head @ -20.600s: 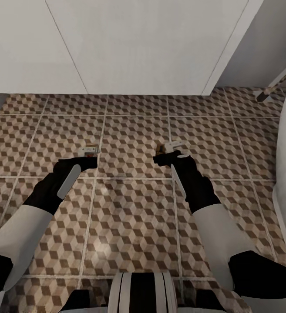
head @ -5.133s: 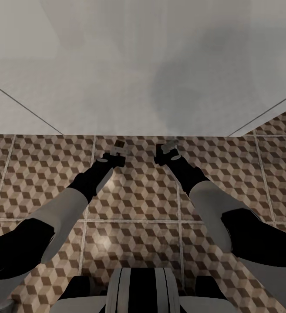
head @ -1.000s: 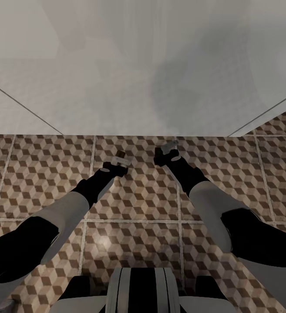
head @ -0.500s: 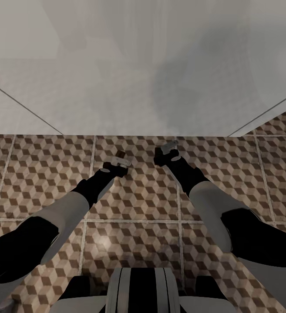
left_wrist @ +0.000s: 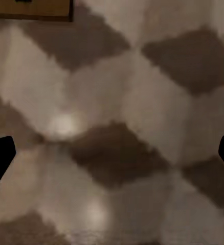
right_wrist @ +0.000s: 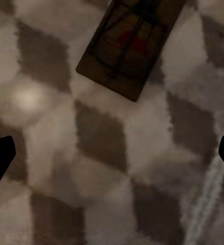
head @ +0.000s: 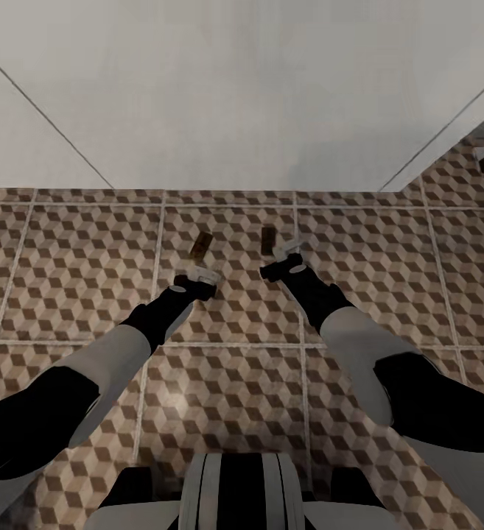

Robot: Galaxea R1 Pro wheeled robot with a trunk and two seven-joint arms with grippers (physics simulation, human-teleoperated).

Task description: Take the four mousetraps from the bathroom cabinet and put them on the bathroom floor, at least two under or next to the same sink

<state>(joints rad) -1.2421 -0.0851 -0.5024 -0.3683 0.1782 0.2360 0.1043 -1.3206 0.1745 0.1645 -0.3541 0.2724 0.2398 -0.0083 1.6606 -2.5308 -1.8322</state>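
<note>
Two mousetraps lie on the bathroom floor (head: 79,250): one mousetrap (head: 200,246) just beyond the left gripper (head: 195,277), the other (head: 269,238) just past the right gripper (head: 289,252). Both grippers gape wide, holding nothing. This drop looks finished; next, I'd guess, back to the cabinet.

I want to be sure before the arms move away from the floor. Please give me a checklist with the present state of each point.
1. Left claw open and empty: ok.
2. Right claw open and empty: ok.
3. Left mousetrap lying on the tiled floor, apart from the claw: ok.
4. Right mousetrap flat on the same floor: ok.
5. Both traps under or next to the sink: cannot tell.
6. Other two traps placed: cannot tell.
</note>
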